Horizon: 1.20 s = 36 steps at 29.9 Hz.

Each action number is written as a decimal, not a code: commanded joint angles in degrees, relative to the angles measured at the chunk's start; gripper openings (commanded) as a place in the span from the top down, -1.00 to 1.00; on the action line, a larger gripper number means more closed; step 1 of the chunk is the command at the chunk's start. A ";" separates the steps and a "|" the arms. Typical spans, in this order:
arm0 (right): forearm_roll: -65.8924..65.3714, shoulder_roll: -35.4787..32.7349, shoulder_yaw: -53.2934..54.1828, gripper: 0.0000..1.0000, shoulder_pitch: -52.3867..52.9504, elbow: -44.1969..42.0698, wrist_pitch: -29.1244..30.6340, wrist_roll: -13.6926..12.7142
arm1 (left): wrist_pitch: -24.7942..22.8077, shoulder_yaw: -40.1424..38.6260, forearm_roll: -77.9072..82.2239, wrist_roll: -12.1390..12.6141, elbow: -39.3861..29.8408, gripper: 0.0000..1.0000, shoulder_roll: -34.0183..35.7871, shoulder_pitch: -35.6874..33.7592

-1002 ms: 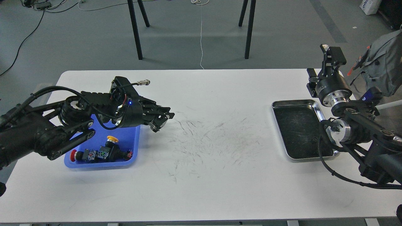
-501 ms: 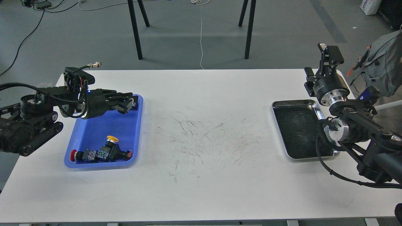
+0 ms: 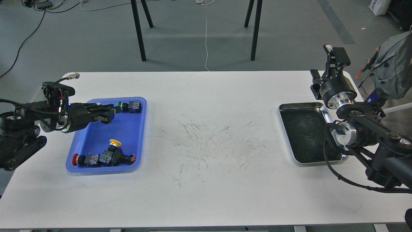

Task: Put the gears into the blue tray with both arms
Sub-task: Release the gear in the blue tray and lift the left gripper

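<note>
Left gripper [image 3: 111,112] slants downward over the far half of the blue tray [image 3: 96,135], fingers slightly parted, nothing between them. A green-capped push-button switch [image 3: 130,106] sits in the tray's far right corner, just beyond the fingertips. Red-capped [image 3: 85,159] and yellow-capped [image 3: 113,149] switches lie along the tray's near wall. No gears can be made out in tray or on table [image 3: 206,187]. Right gripper [image 3: 333,59] is held level beyond the silver tray [image 3: 304,106]; finger state cannot be told. The silver tray's dark interior shows only scratches.
</note>
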 commanded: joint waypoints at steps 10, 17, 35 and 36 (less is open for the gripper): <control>0.00 0.00 -0.17 -0.94 -0.08 0.08 0.01 0.00 | 0.70 2.71 0.24 0.01 4.15 0.71 -0.78 0.87; 0.00 0.00 -0.26 -0.94 0.01 0.08 0.01 0.00 | 3.08 4.72 -0.02 0.01 5.31 0.71 -1.05 1.66; -0.09 0.00 -0.26 -0.94 -0.08 0.08 0.01 0.00 | 2.55 5.08 -3.10 0.01 6.27 0.29 -0.88 1.57; -0.09 0.00 -0.26 -0.94 -0.08 0.08 0.01 0.00 | 2.46 5.17 -3.10 0.01 6.27 0.25 -0.79 1.66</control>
